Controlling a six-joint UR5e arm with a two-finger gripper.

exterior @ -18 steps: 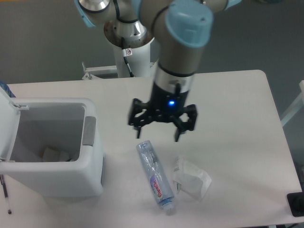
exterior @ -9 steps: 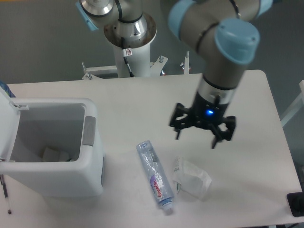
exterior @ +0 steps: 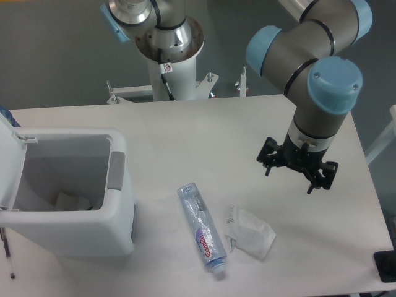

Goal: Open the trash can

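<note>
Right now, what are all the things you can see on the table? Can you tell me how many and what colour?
trash can: one, white with a grey button strip, left side of the table, lid swung open
scraps in the trash can: a few, whitish, on its bottom
bottle: one, clear plastic with a purple and white label, lying flat near the front middle
crumpled wrapper: one, clear and white, just right of the bottle
table: one, white
dark object: one, black, at the front right corner, cut off by the frame
robot arm: one, grey with light blue caps
gripper: one, black, open, holding nothing, above the right side of the table
</note>
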